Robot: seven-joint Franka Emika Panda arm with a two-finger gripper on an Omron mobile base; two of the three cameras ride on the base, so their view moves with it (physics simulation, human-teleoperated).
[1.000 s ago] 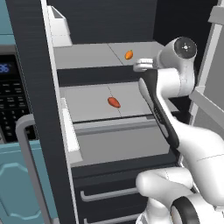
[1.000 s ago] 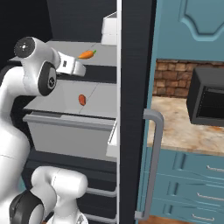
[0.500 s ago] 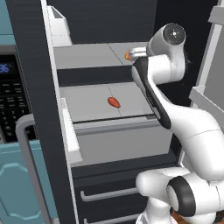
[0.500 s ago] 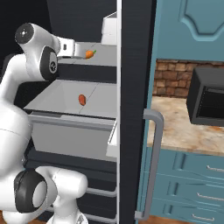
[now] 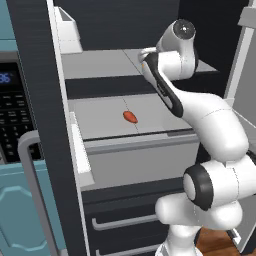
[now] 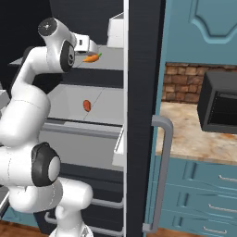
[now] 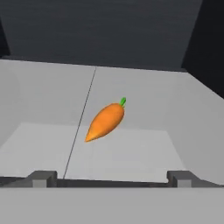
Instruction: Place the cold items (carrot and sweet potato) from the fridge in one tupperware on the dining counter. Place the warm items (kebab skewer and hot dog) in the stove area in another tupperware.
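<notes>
The bright orange carrot (image 7: 105, 121) lies on the fridge's pale upper shelf (image 7: 144, 148), green tip pointing to the back. My gripper (image 7: 111, 179) is open just in front of it, one fingertip on each side of the view and nothing between them. From the right base view the gripper (image 6: 92, 50) hovers just above the carrot (image 6: 91, 58). The reddish sweet potato (image 5: 130, 117) (image 6: 86, 105) rests on the shelf below. In the left base view my arm (image 5: 170, 65) covers the carrot.
A white box (image 5: 67, 32) is fixed to the inside of the fridge's open door. Dark drawers with silver handles (image 5: 120, 220) sit under the shelves. The fridge's dark side (image 6: 139, 92) with a bar handle (image 6: 162, 176) borders a beige counter holding a microwave (image 6: 222, 106).
The hand has swung up and in over the upper shelf, ending right at the carrot. The jaws stayed open. Carrot and sweet potato have not moved.
</notes>
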